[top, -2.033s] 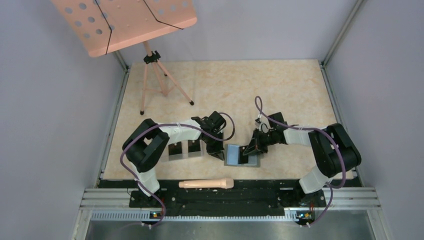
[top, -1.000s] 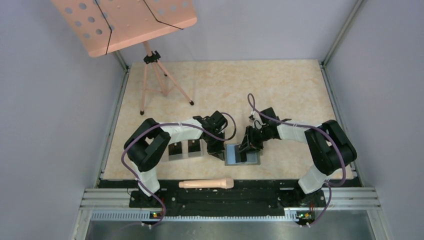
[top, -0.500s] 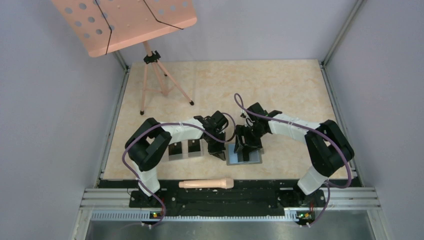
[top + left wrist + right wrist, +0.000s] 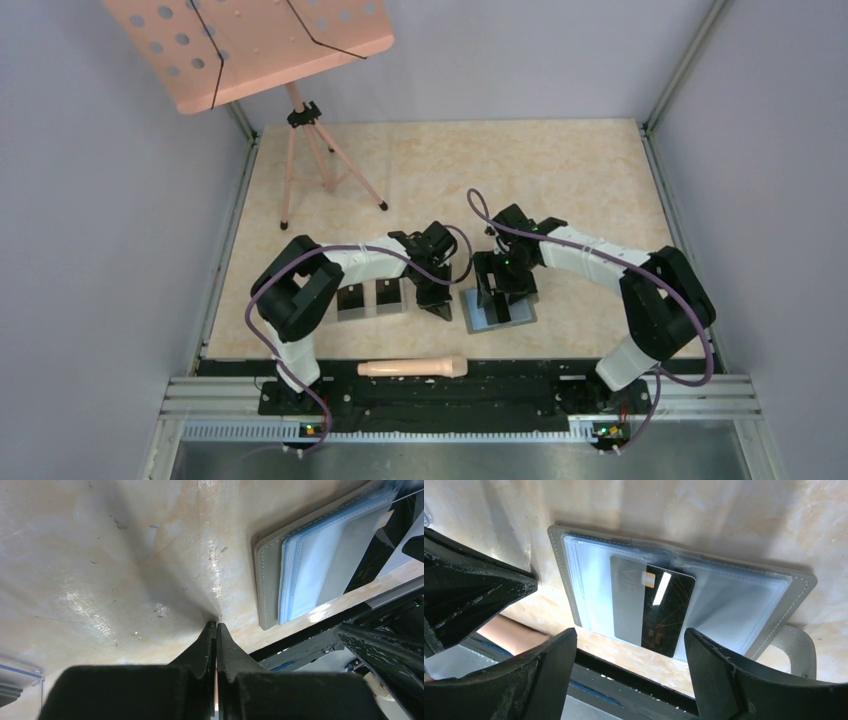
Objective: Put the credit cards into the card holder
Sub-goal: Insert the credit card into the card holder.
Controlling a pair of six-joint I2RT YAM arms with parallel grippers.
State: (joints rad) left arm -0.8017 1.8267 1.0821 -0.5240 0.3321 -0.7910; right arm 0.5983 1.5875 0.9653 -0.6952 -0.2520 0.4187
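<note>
Card holder [image 4: 558, 545]: grey outside w/ pale stitching round the edge, light-blue see-thru pockets inside. Credit card [image 4: 669, 610], centre of my right wrist frame: black w/ fine gold lines & a small pale chip; its left half looks grey under the pocket film. My right gripper [image 4: 629, 630] & left gripper [image 4: 215, 626]: matt black. Table [image 4: 540, 170]: cream-beige, marble veining. Upper left of top view, music stand [image 4: 250, 40]: salmon pink, dotted w/ round holes. My cables [image 4: 478, 205]: purple. Bottom centre, stick [image 4: 412, 368]: pale peach.
</note>
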